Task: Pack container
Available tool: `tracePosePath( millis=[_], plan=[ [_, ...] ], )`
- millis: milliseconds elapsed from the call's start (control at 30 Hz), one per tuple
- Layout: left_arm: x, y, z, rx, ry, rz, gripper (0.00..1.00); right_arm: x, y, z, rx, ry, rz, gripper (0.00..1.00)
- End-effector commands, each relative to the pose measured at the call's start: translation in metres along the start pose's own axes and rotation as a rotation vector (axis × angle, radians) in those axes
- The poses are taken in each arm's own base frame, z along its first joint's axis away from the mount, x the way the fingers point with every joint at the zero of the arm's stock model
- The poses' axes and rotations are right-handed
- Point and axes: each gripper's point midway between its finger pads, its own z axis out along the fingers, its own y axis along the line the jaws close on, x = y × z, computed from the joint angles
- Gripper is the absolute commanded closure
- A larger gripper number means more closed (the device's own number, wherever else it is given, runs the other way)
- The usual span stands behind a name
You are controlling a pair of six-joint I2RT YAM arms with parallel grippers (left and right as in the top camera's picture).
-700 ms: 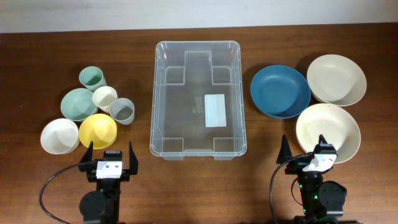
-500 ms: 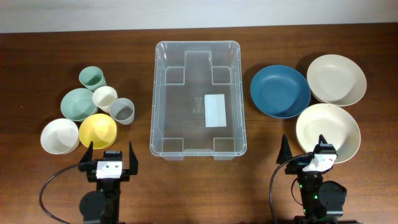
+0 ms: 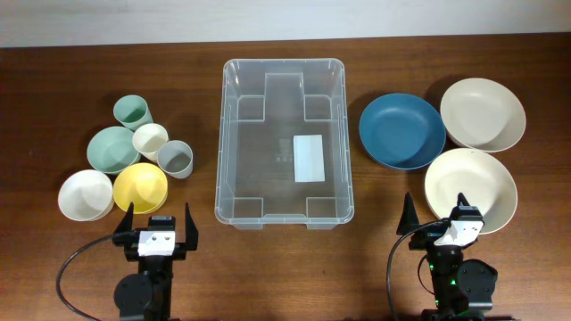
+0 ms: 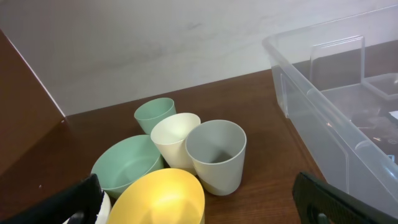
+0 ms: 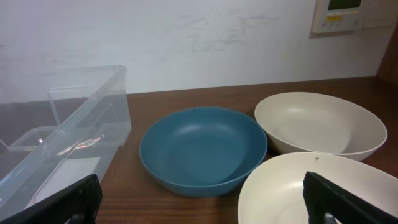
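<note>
**Six small pieces left, bin in the middle, three big bowls right**

On your far left, the table (image 3: 53, 80) carries six small pieces in one tight cluster: three bowls and three cups. The bowls are a white bowl (image 3: 86, 194), a yellow bowl (image 3: 141, 187) just beside it, and a green bowl (image 3: 113, 149) behind them. The cups are a green cup (image 3: 132, 112) at the back, a cream cup (image 3: 150, 141) and a grey cup (image 3: 176, 160) nearest the bin.

Your left gripper (image 3: 157, 212) sits at the near edge, just in front of the yellow bowl, with its two fingers spread wide and nothing between them.

The container (image 3: 220, 143) stands at the centre of the table, upright, with one white label (image 3: 310, 158) on its base.

To its right you have three large bowls: one blue bowl (image 3: 401, 131) near the bin, one cream bowl (image 3: 483, 114) at the far right, and a second cream bowl (image 3: 470, 189) nearer you.

Your right gripper (image 3: 435, 212) is at the near edge by that nearer cream bowl, fingers wide apart and holding nothing.
</note>
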Motion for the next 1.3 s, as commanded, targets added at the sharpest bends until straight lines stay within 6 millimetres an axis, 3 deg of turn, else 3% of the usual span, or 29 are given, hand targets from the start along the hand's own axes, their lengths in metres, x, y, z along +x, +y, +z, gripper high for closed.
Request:
tracePosePath(
  millis=[0, 233, 367, 467, 600, 700, 800, 933, 1133, 1267],
  plan=[
    [0.001, 0.001, 0.0, -0.008, -0.003, 0.017, 0.01, 0.001, -0.002, 0.0, 0.005, 0.0, -0.007, 0.01],
    [0.001, 0.001, 0.0, -0.008, -0.003, 0.016, 0.0, 0.0, -0.011, 0.0, 0.058, -0.004, -0.01, 0.01],
    [0.001, 0.001, 0.0, -0.008, -0.003, 0.016, 0.01, -0.015, -0.014, -0.001, 0.079, -0.067, -0.006, 0.01],
    [0.001, 0.001, 0.0, -0.008, -0.003, 0.016, 0.01, -0.058, -0.032, -0.011, 0.192, -0.249, 0.009, 0.01],
    [0.001, 0.001, 0.0, -0.008, -0.003, 0.017, 0.01, -0.115, -0.065, -0.043, 0.397, -0.487, 0.077, 0.01],
    [0.001, 0.001, 0.0, -0.008, -0.003, 0.016, 0.01, -0.147, -0.07, -0.058, 0.442, -0.547, 0.101, 0.01],
    [0.001, 0.001, 0.0, -0.008, -0.003, 0.016, 0.01, -0.173, -0.07, -0.06, 0.455, -0.551, 0.105, 0.01],
    [0.001, 0.001, 0.0, -0.008, -0.003, 0.017, 0.01, -0.207, -0.077, -0.043, 0.516, -0.494, 0.098, 0.01],
    [0.001, 0.001, 0.0, -0.008, -0.003, 0.016, 0.01, -0.26, -0.088, 0.02, 0.632, -0.291, -0.162, 0.01],
    [0.001, 0.001, 0.0, -0.008, -0.003, 0.017, 0.01, -0.289, -0.106, 0.057, 0.651, -0.187, -0.208, 0.01]
  ],
)
